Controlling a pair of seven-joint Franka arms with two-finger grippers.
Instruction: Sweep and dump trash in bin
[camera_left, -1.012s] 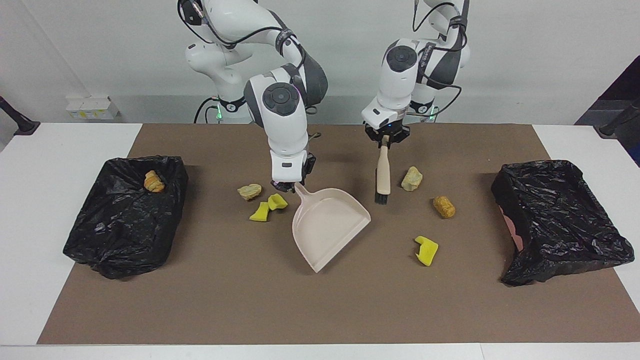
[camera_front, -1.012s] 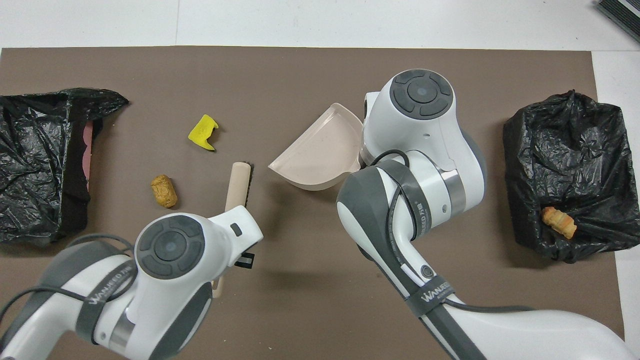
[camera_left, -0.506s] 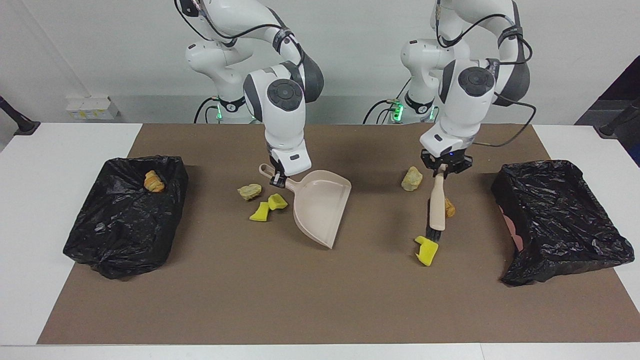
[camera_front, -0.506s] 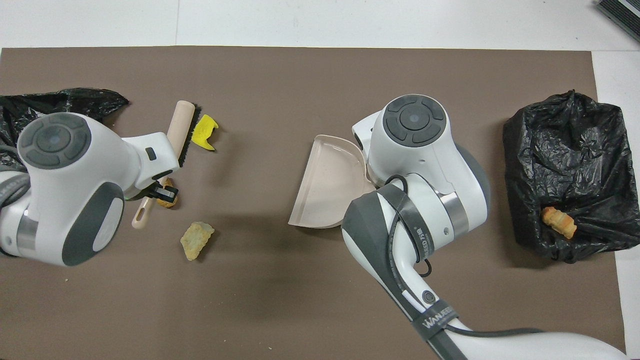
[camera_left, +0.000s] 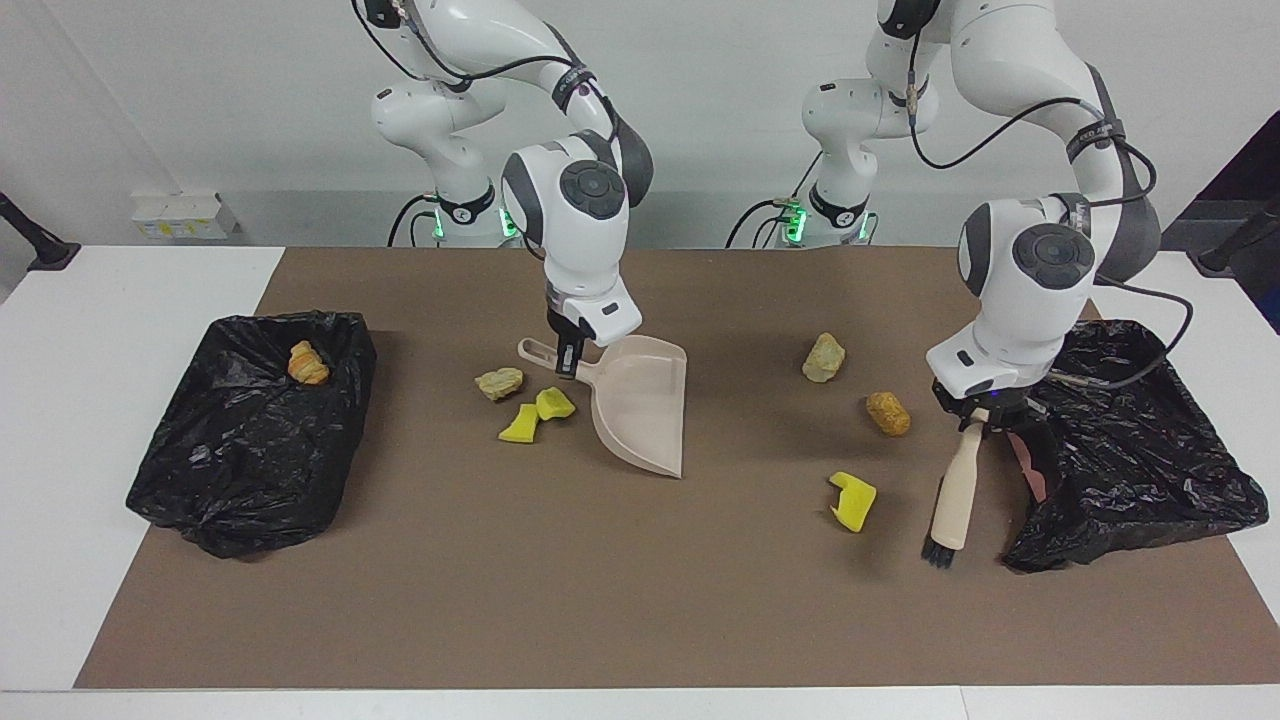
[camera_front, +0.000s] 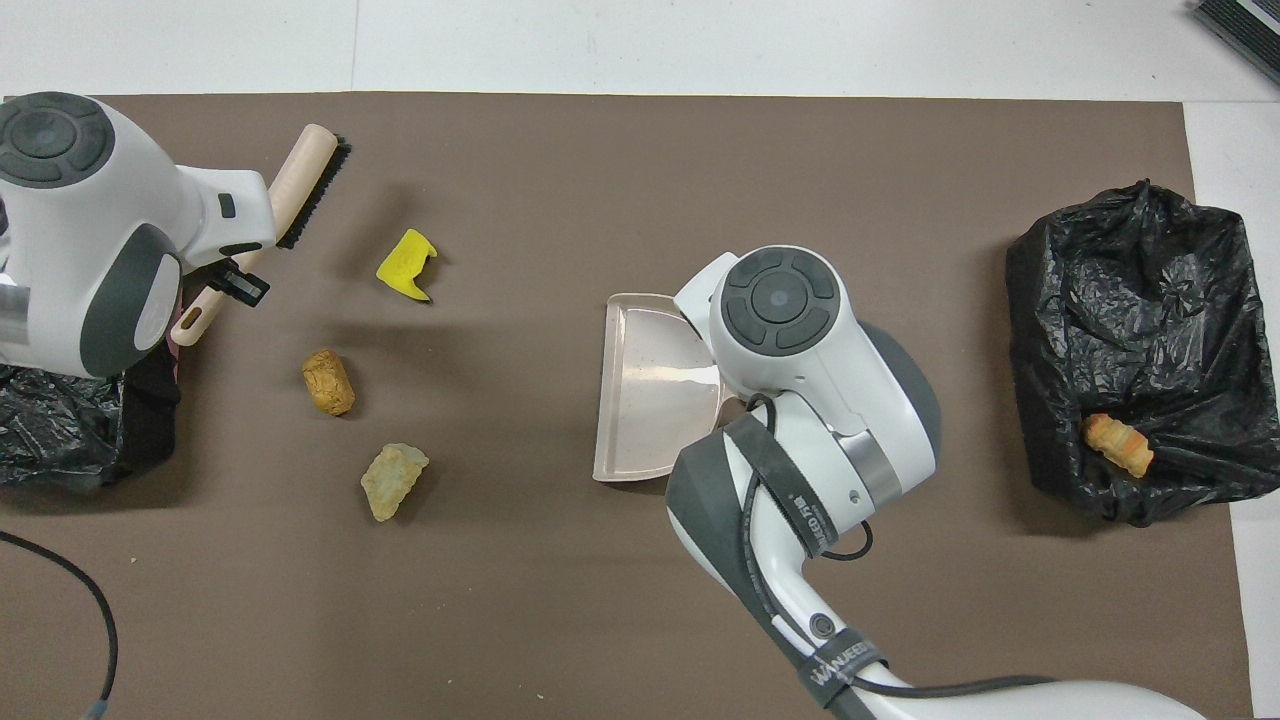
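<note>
Trash lies unswept on the tabletop: three scraps toward the left arm's end, three beside the dustpan. Brush has swung outward past the yellow scrap, positioned for an inward sweep. Right gripper is clamped on the dustpan handle; left gripper is clamped on the brush.

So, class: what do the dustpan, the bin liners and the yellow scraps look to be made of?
Dustpan: likely moulded plastic, smooth beige with a soft sheen. Bin liners: thin black plastic film, crinkled and glossy. Yellow scraps: probably sponge foam, matt with rough-cut edges, though the texture is hard to confirm.
</note>
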